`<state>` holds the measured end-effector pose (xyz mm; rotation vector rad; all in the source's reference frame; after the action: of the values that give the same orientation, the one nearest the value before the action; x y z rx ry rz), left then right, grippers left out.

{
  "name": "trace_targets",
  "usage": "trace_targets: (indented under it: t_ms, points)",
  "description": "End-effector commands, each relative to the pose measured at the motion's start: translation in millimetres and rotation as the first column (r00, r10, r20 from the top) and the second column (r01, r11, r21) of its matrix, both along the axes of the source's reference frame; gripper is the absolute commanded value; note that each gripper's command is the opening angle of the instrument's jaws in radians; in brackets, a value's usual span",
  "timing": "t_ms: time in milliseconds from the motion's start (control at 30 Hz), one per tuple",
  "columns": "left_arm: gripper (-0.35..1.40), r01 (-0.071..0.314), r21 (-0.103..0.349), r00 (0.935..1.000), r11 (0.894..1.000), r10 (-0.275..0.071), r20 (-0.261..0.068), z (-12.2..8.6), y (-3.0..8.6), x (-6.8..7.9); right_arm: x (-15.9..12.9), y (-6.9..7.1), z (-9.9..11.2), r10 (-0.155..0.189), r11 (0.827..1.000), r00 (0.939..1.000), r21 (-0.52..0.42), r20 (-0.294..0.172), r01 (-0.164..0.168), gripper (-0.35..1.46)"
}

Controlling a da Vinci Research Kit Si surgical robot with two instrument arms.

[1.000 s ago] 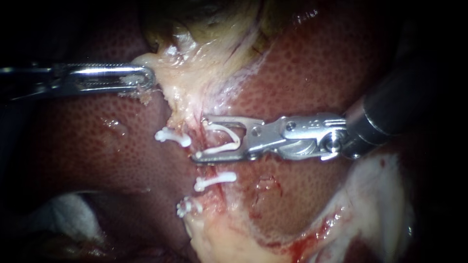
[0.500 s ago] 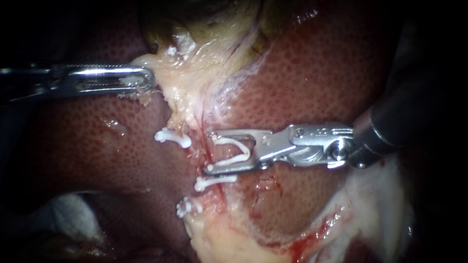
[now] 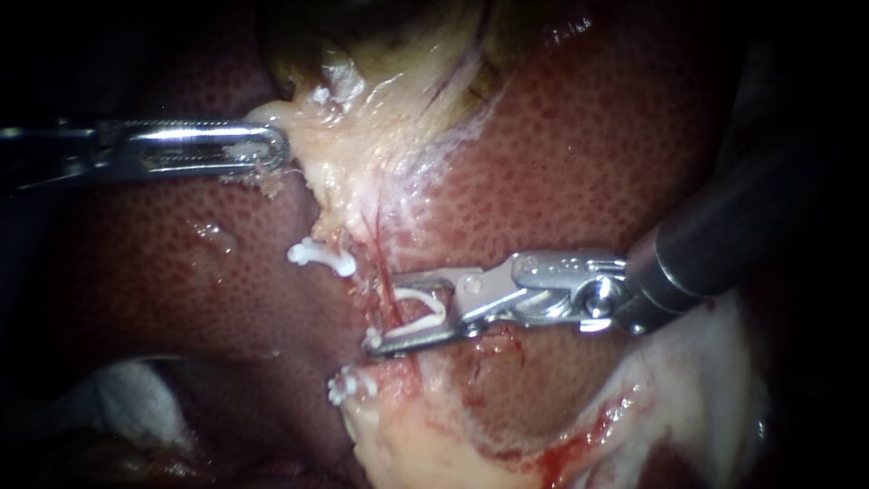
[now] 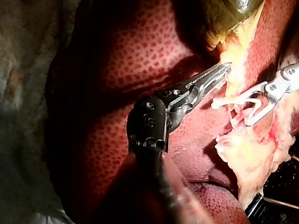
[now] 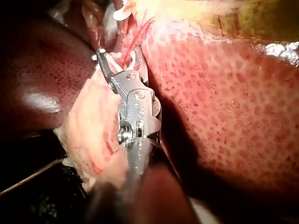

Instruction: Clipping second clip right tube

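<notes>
- Far left: left instrument (image 3: 274, 149) entering level from the left, pincer closed firmly on the pale tissue (image 3: 330, 158) hanging below the gallbladder (image 3: 380, 36), with both jaws pressed on its edge.
- Near left: white cloth (image 3: 127, 389) in shadow under the rim of the liver (image 3: 163, 272).
- Left of centre: upper set clip (image 3: 321, 256), shut, lying just left of the red strand; lower set clip (image 3: 348, 385), also shut, nearer, at the top of a pale stump.
- Centre: right tube (image 3: 387, 281) — a thin red strand running from the pale tissue toward the near stump, crossing the mouth of the right pincer.
- Centre to right: right instrument (image 3: 385, 311) slanting in from the upper right, pincer only partly closed — jaws apart at the tips and carrying a white clip (image 3: 425, 312), each jaw against one of its legs. Clip still spread in a V, opening leftward, legs either side of the right tube. Not clear whether the clip touches the tube.
- Far right: broad pale tissue flap (image 3: 697, 362), blood-streaked along its near edge, below the shaft.
</notes>
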<state>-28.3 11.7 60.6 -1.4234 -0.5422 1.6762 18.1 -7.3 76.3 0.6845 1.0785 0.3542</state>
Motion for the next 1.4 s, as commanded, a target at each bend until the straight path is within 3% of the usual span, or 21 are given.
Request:
trace_targets:
  t_ms: [33, 400, 833, 1100, 1400]
  points:
    - [-0.35, 0.000, 0.000, 1.0000, 1.000, 0.000, 0.000, 0.1, 0.0, -0.1, 0.1, 0.0, 0.0, 0.002, 1.000, 1.0000, 0.009, -0.005, -0.002, 0.49]
    - [-0.35, 0.000, 0.000, 1.0000, 1.000, 0.000, 0.000, 0.1, 0.0, -0.1, 0.2, -0.5, 0.1, -0.023, 0.994, 0.9975, 0.100, -0.067, 0.030, 0.49]
    - [-0.35, 0.000, 0.000, 1.0000, 1.000, 0.000, -0.001, 0.1, 0.0, -0.2, 1.4, -1.5, 0.0, -0.046, 0.990, 0.9959, 0.130, -0.078, 0.056, 0.48]
    - [-0.35, 0.001, 0.000, 1.0000, 1.000, -0.001, -0.001, 0.2, -0.1, -0.2, 1.9, -2.6, 0.1, -0.092, 0.982, 0.9910, 0.159, -0.098, 0.106, 0.44]
    - [-0.35, 0.000, 0.000, 1.0000, 1.000, 0.000, -0.001, 0.1, -0.1, -0.1, 1.5, -2.5, 0.2, -0.085, 0.976, 0.9927, 0.191, -0.086, 0.100, 0.35]
